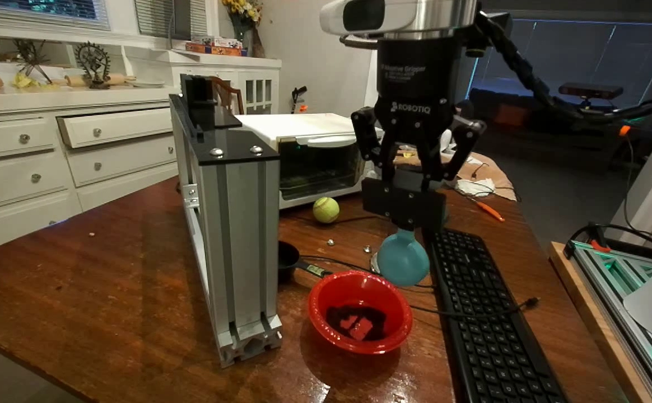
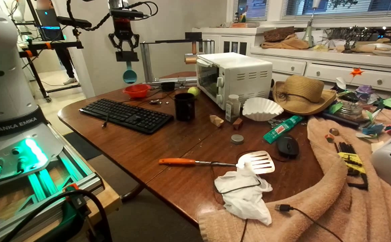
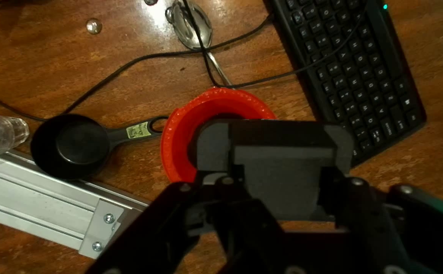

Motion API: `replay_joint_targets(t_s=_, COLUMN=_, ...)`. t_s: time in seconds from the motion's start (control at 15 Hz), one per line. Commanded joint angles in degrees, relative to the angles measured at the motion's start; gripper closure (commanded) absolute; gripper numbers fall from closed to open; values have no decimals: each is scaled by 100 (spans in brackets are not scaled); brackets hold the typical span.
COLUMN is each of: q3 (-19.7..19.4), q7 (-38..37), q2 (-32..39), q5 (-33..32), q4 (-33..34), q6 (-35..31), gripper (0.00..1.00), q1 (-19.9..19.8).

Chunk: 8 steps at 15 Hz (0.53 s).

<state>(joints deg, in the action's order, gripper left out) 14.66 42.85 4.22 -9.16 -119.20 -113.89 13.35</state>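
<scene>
My gripper (image 1: pixel 405 182) is shut on a dark block that carries a blue round scoop (image 1: pixel 404 260). The scoop hangs down below the block, above the table, and shows in an exterior view (image 2: pixel 129 76). In the wrist view the dark block (image 3: pixel 282 167) fills the space at the fingers and the scoop is hidden. A red bowl (image 1: pixel 326 299) stands on the table below and beside the scoop, apart from it. Dark loose material lies in the bowl's bottom, with red bare patches. The bowl also shows in the wrist view (image 3: pixel 172 144), partly covered by the block.
A black keyboard (image 1: pixel 480 296) lies beside the bowl. A tall aluminium frame (image 1: pixel 242 240) stands on its other side. A black measuring cup (image 3: pixel 71 146), a spoon (image 3: pixel 193 26) and cables lie near. A white toaster oven (image 2: pixel 246 77), tennis ball (image 2: pixel 193 91) and black mug (image 2: pixel 184 107) stand farther off.
</scene>
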Motion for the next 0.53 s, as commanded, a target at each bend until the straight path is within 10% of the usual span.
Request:
replay_joint_targets(t_s=0.0, q3=90, q7=-61, q2=-204, q5=-495, q4=149, q6=681, gripper=77, q1=142)
replay_joint_targets(t_s=0.47, q3=111, q7=76, q2=-577, q5=-1479, q4=62, q6=1205, gripper=77, q1=201)
